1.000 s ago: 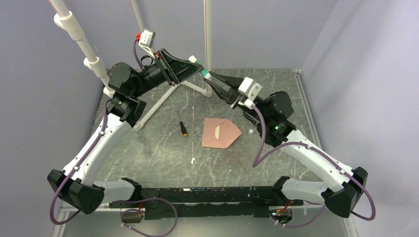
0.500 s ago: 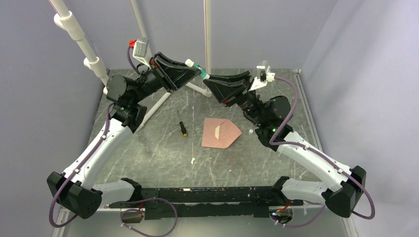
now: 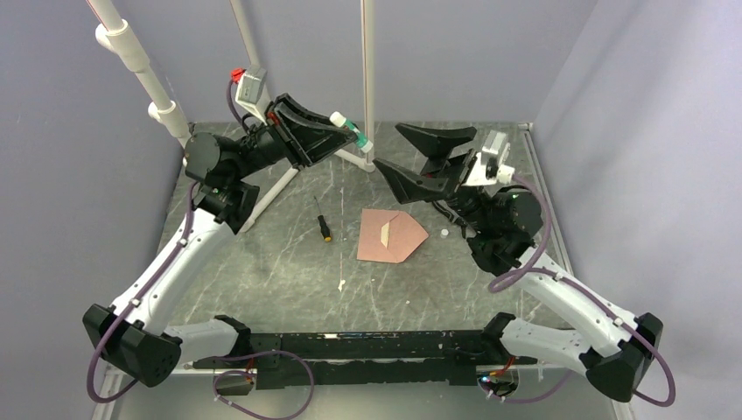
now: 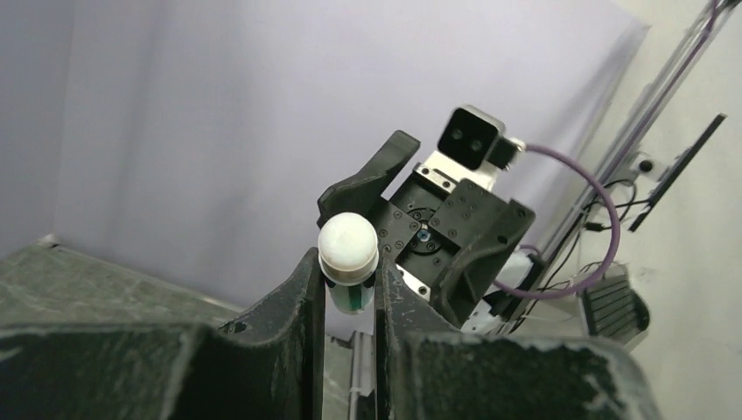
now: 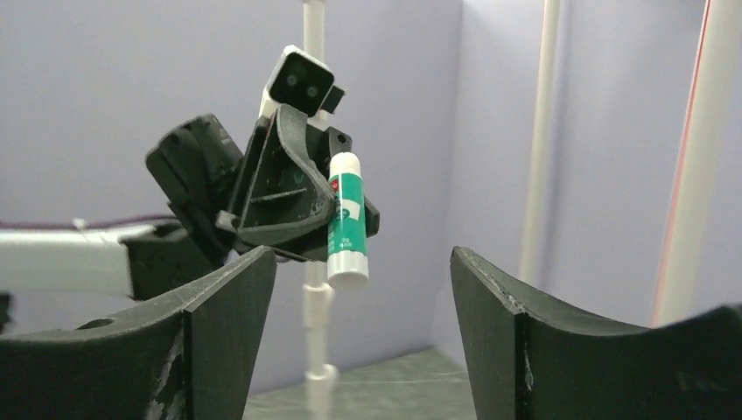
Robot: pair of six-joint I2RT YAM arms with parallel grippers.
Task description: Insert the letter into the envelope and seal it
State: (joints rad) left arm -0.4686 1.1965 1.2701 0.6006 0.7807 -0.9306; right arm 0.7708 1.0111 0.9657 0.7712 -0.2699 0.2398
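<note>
From above, the envelope lies flat on the table between the arms, its pointed flap open toward the right and unsealed. The letter shows only as a pale strip on it; how far inside it sits I cannot tell. The left gripper is raised, clamped on a glue stick. The right gripper hangs beside it, spread wide.

The left wrist view shows the stick pinched between both fingers.

The right wrist view shows nothing between its own fingers. Gluing and closing the flap look left to do.
</note>
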